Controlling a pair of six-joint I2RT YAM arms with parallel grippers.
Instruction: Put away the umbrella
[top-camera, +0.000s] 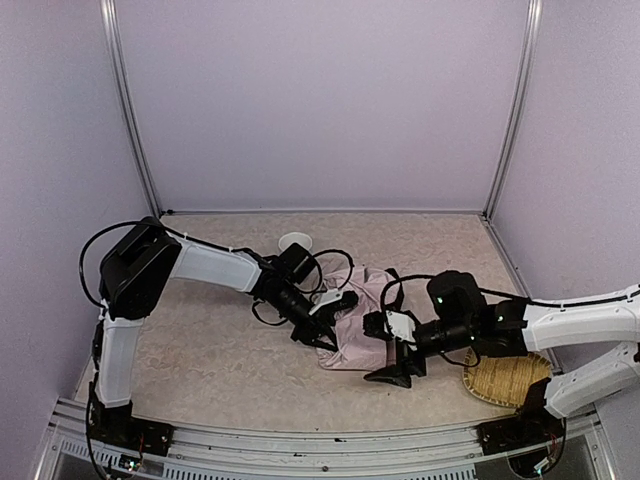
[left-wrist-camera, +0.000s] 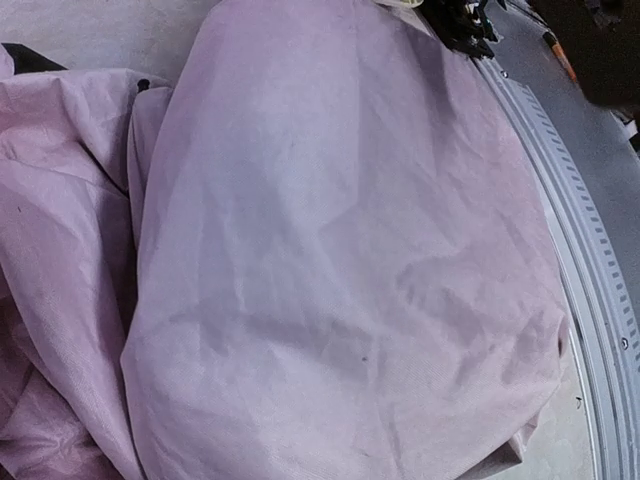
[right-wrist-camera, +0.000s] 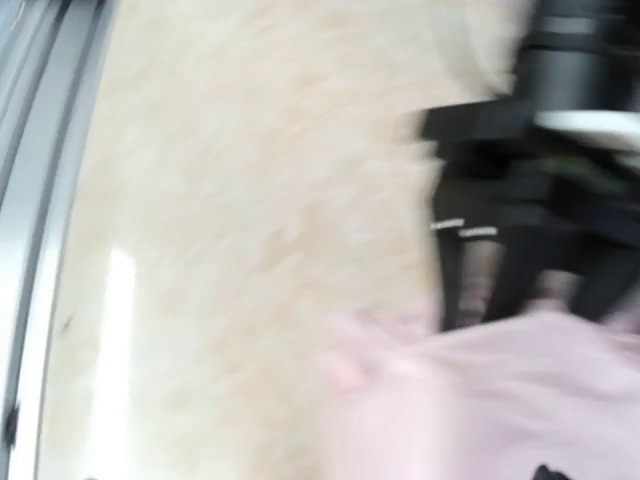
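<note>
At the near edge runs a grey metal rail (top-camera: 300, 440), with both arm bases bolted to it. Just beyond it, at about 4 o'clock on the table (top-camera: 200, 350), lies a shallow woven basket (top-camera: 505, 378), partly under the right arm's forearm.

The right gripper (top-camera: 393, 372) points down at the tabletop beside the near, 5 o'clock corner of the umbrella (top-camera: 362, 310). Its dark fingers are parted and close to the fabric, but I cannot tell whether they touch it. Its own wrist view is smeared with blur and shows only tabletop, the metal rail at the left, a pink patch of the umbrella (right-wrist-camera: 500, 400) at the lower right and dark arm hardware above it.

The umbrella lies on the table near its centre as a crumpled heap of pale pink cloth, well outside the basket, which sits at its 4 o'clock. Thin black loops of the arms' own cables stick up around its far side.

The left gripper (top-camera: 318, 330) meets the heap from 9 o'clock, with its tips at the edge of the cloth. Its wrist view is filled by creased pink fabric (left-wrist-camera: 340, 260) with no fingers in sight, so whether that pincer is clenched or released cannot be told.

Farther back, at 11 o'clock from the umbrella, stands a small white round object (top-camera: 295, 241) — too small to identify.
</note>
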